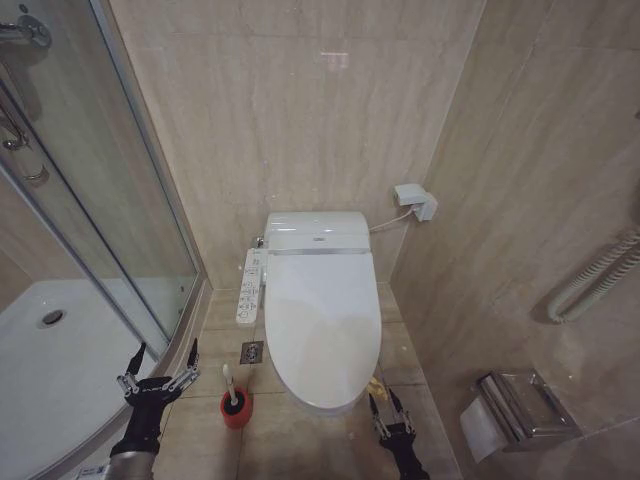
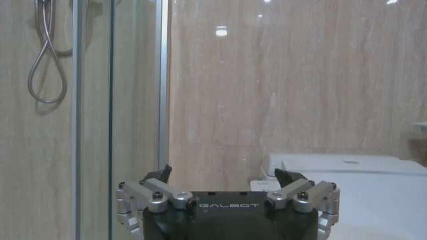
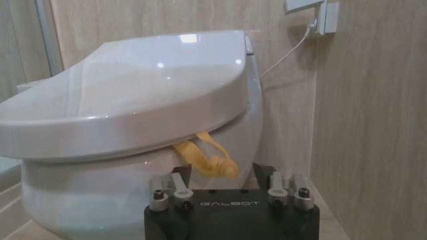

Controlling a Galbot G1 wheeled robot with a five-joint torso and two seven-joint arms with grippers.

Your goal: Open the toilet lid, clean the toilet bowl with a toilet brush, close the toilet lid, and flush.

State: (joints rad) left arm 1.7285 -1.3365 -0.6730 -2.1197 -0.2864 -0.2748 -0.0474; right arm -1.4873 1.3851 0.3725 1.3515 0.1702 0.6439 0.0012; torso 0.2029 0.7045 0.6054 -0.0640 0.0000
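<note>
Beige marble-look tile walls close in one white toilet, its toilet lid point(image 1: 322, 318) shut flat over the toilet bowl point(image 3: 133, 200) and pointing toward the robot. A bare strip of floor runs down each side: the wider one on the robot's left, between the toilet and the curved rim of the shower tray point(image 1: 60, 400), the narrower one on the right against the wall. In the left strip stands a single toilet brush point(image 1: 230, 385), upright in its red cup holder point(image 1: 236, 410), just beside the bowl's front. Two grippers wait low at the near edge. The left gripper point(image 1: 160, 362), fingers spread wide and empty, hangs over the shower rim beside the brush. The right gripper point(image 1: 389, 408), also parted and empty, sits by the bowl's front right corner, near one yellow strap point(image 3: 207, 157) hanging under the seat.
</note>
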